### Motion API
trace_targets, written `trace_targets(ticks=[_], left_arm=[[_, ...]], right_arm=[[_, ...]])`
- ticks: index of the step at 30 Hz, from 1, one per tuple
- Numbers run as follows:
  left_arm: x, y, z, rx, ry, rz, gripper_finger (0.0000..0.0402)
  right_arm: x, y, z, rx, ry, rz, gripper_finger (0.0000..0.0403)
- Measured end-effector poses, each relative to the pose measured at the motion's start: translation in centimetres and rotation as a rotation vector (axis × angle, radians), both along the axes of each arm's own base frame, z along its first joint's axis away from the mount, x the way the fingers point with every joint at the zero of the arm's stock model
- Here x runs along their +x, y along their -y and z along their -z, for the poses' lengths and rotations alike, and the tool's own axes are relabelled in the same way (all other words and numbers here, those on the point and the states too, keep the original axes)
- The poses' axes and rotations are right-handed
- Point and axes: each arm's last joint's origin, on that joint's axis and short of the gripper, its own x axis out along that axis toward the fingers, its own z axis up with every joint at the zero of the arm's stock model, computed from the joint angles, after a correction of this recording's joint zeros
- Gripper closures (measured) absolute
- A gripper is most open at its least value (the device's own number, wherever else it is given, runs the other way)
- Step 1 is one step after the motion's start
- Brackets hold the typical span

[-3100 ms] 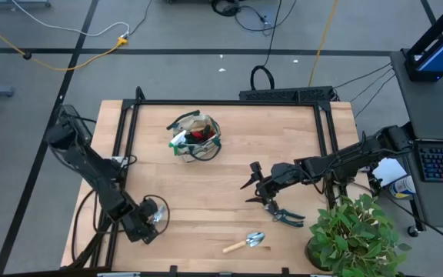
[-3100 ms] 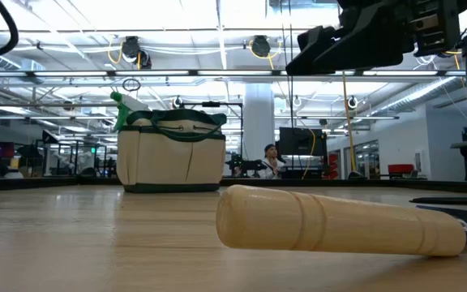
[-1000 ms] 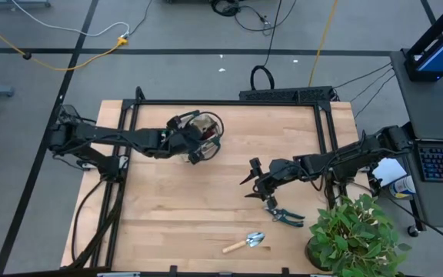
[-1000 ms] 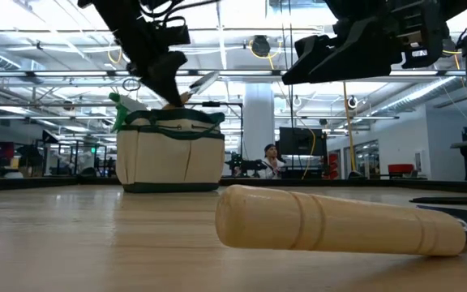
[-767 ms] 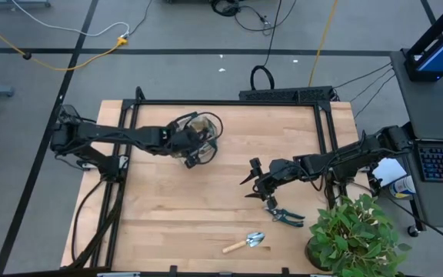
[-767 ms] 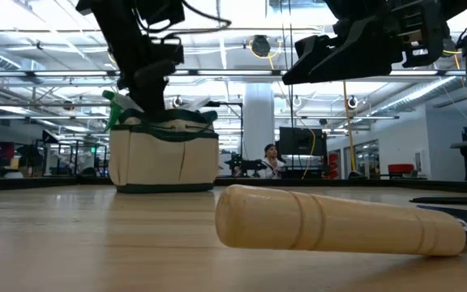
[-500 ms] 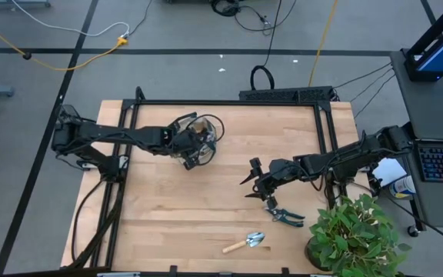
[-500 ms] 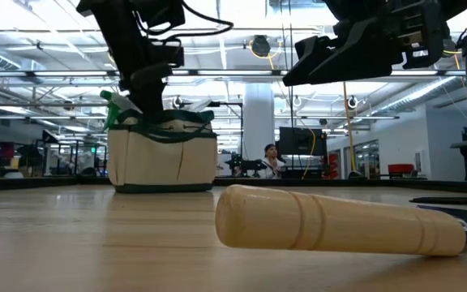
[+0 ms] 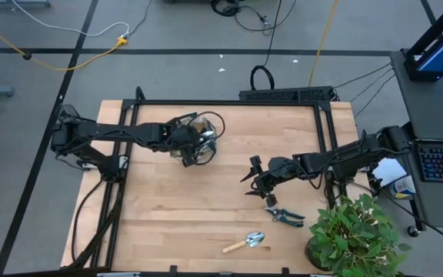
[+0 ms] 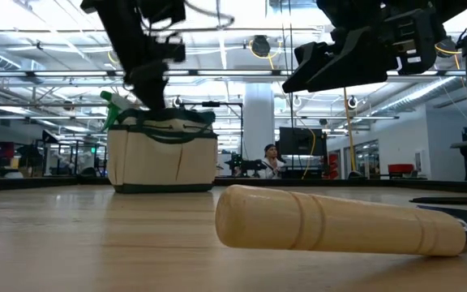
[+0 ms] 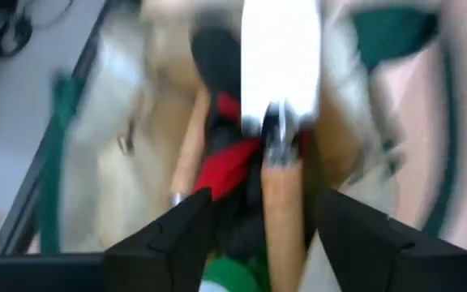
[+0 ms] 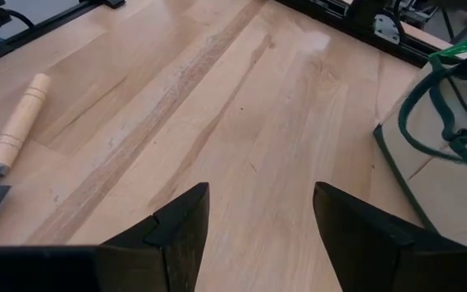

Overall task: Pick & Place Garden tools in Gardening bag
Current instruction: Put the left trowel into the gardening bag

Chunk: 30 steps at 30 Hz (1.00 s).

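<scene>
**Left claw over the bag, trowel inside it**

The gardening bag [image 9: 197, 138] stands on the wooden surface [image 9: 221, 223], and I use it as the landmark. The left claw [image 9: 193, 143] is directly above the open mouth of the bag, with its two fingers [image 11: 169, 239] apart. Between these fingers, in the left wrist view, a trowel [image 11: 280, 122] with a pale blade and a wooden handle stands inside the bag, and the fingers do not press on it. Beside this trowel in the bag I see a red item [image 11: 225, 166] and another wooden handle [image 11: 186, 150]. A green-and-white item [image 10: 118, 104] sticks up from the bag's edge in the low view.

The right claw [image 9: 255, 181] hangs above the surface, well apart from the bag, on the side toward the potted plant [image 9: 356, 235]. Its fingers [image 12: 177, 223] are spread wide and hold nothing.

The teal pruning shears [image 9: 281, 214] lie on the surface farther from the bag than the right claw, just beside that claw. A second trowel [image 9: 244, 243] lies still farther from the bag, near the plant.
</scene>
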Motion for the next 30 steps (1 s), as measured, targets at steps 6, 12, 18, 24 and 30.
trace_targets(ticks=[6,12,18,24,30], left_arm=[[1.2,-0.7,-3.2,0.005,0.155,0.072,0.0167],[1.4,-2.9,-3.1,-0.125,0.218,0.121,0.0197],[0.6,-5.7,-2.9,-0.166,0.229,0.077,0.0237],[0.8,-6.6,-1.7,-0.268,0.21,0.104,0.0253],[1.2,-6.4,-0.9,-0.292,0.165,0.11,0.0254]], right_arm=[[0.0,0.2,0.0,-0.011,0.004,0.0,0.019],[0.0,0.2,0.0,-0.013,0.002,-0.001,0.019],[0.0,0.2,0.1,-0.015,-0.012,-0.002,0.019],[-0.1,0.2,0.2,-0.016,-0.019,-0.002,0.019],[-0.1,0.2,0.3,-0.017,-0.026,-0.002,0.019]])
